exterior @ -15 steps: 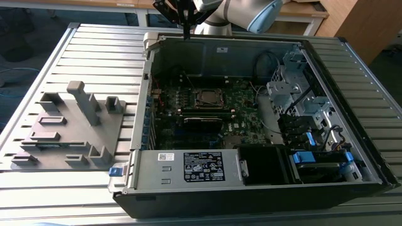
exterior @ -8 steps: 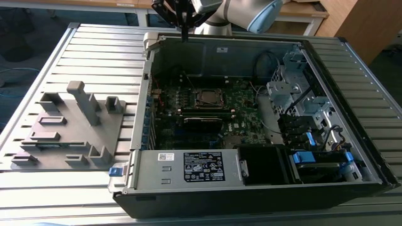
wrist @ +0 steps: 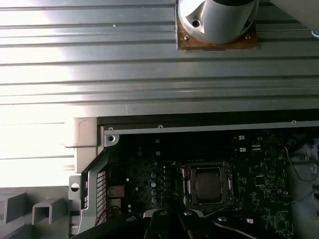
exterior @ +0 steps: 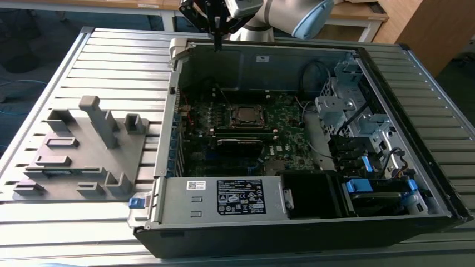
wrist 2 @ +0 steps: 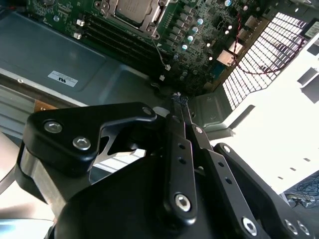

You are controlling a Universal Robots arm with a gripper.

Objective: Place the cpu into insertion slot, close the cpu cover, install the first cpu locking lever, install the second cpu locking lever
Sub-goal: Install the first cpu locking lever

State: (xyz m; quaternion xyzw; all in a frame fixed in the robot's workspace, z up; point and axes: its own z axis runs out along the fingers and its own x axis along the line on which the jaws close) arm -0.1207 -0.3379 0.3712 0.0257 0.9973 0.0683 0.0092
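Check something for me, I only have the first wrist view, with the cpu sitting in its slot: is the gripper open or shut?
Observer: Shut. In the second wrist view the gripper has its jaws pressed together, with nothing between them.
Operator: Where is it relative to the case?
Observer: In the exterior view it hangs by the far rim of the computer case, apart from the cpu.
Operator: What lies at the opposite side of the board?
Observer: A grey metal box with a black label, along the case's near edge in the exterior view.
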